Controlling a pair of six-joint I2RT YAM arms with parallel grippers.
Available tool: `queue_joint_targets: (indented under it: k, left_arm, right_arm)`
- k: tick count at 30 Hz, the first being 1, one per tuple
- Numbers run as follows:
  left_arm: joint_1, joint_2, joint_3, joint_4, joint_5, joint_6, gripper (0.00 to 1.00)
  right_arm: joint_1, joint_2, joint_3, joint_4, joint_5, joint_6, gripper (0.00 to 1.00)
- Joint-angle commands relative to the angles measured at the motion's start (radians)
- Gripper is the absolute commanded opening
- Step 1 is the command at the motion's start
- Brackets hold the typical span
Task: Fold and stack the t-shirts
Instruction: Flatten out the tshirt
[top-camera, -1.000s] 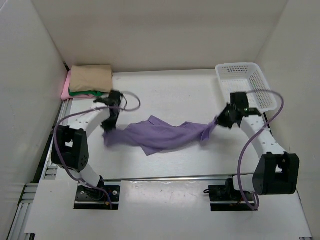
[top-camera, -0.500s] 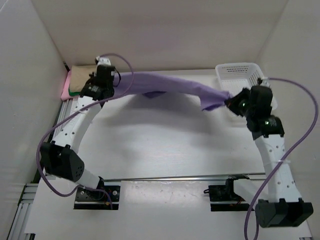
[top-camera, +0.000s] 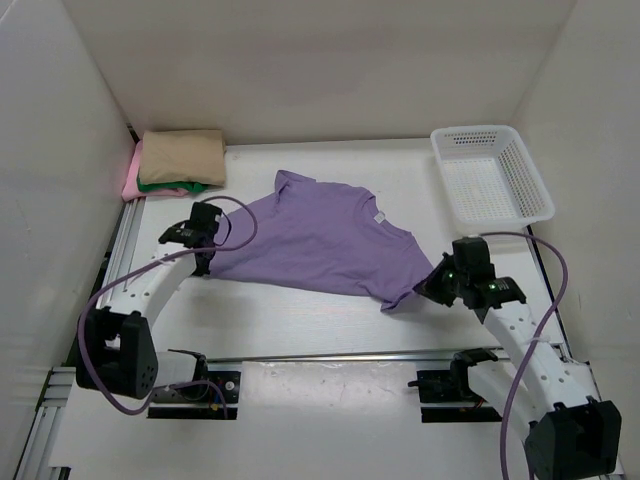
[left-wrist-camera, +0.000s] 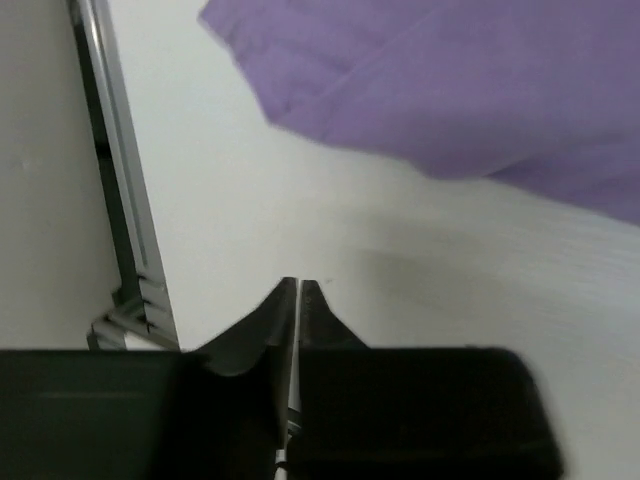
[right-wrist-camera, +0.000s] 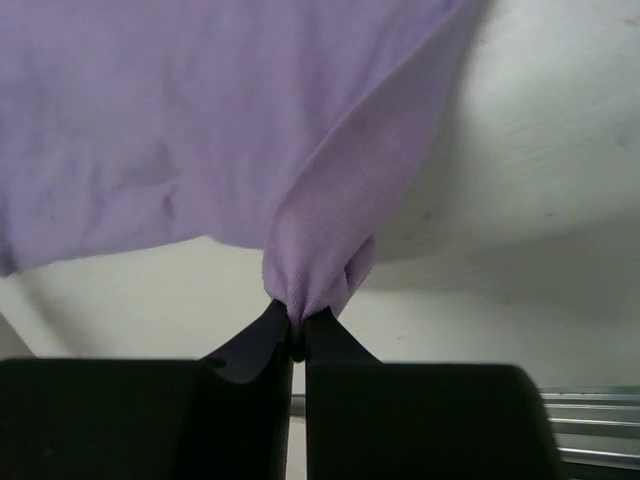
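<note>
Across the worktop the lavender t-shirt is now laid out flat, where half a second ago it was held stretched in the air between both arms. Spreading is judged done, with folding to follow. Three folded t-shirts are stacked in the far left corner. The jaws of the right gripper are clenched on a sleeve. Those of the left gripper are closed, with no cloth seen between them.
</note>
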Motion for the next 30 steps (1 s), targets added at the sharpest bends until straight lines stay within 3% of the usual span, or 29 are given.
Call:
queue_joint_targets:
  k: [1,2,3,6,9,13,16,18,21,23,24,25,26,27,30]
  left_arm:
    - [-0.045,-0.044,0.078,-0.019,0.153,-0.008,0.25]
    - [-0.071,-0.044,0.061,-0.019,0.174,-0.008,0.37]
    - [-0.101,-0.061,0.038,-0.019,0.186,-0.008,0.56]
    - [-0.233,-0.049,-0.078,0.057,0.168,-0.008,0.78]
    - [-0.341,0.012,-0.166,0.207,0.093,-0.008,0.83]
    - [-0.390,0.158,-0.111,0.348,0.030,-0.008,0.86]
    - [-0.410,0.225,0.006,0.361,0.085,-0.008,0.86]
    - [-0.419,0.265,0.052,0.361,0.193,-0.008,0.87]
    - [-0.454,0.340,0.061,0.361,0.255,-0.008,0.87]
    - [-0.465,0.428,0.072,0.361,0.231,-0.008,0.79]
    - [-0.465,0.452,0.072,0.361,0.230,-0.008,0.68]
    - [-0.456,0.474,0.096,0.361,0.220,-0.008,0.37]
    - [-0.456,0.491,0.107,0.361,0.211,-0.008,0.18]
    - [-0.445,0.503,0.118,0.361,0.192,-0.008,0.10]
    - [-0.445,0.423,0.130,0.352,0.116,-0.008,0.10]
  right_arm:
    - [0.047,-0.018,0.161,0.087,0.006,-0.035,0.00]
    - [0.070,0.001,0.187,0.087,0.017,-0.061,0.00]
    - [0.081,0.001,0.210,0.073,0.026,-0.070,0.00]
    - [0.101,0.028,0.264,0.061,0.041,-0.079,0.00]
    - [0.101,0.039,0.291,0.061,0.050,-0.079,0.00]
    - [0.101,0.039,0.321,0.038,0.050,-0.088,0.00]
    - [0.101,0.039,0.343,0.012,0.061,-0.089,0.00]
    - [0.101,0.030,0.344,-0.005,0.070,-0.098,0.00]
    - [0.101,0.009,0.353,-0.030,0.090,-0.098,0.00]
    - [0.101,0.008,0.363,-0.051,0.106,-0.098,0.00]
    - [0.101,-0.001,0.364,-0.051,0.116,-0.098,0.00]
    - [0.101,-0.001,0.364,-0.062,0.127,-0.098,0.00]
    - [0.101,-0.001,0.376,-0.062,0.127,-0.098,0.00]
    - [0.101,-0.001,0.389,-0.062,0.127,-0.098,0.00]
    - [0.101,-0.013,0.428,-0.099,0.152,-0.116,0.00]
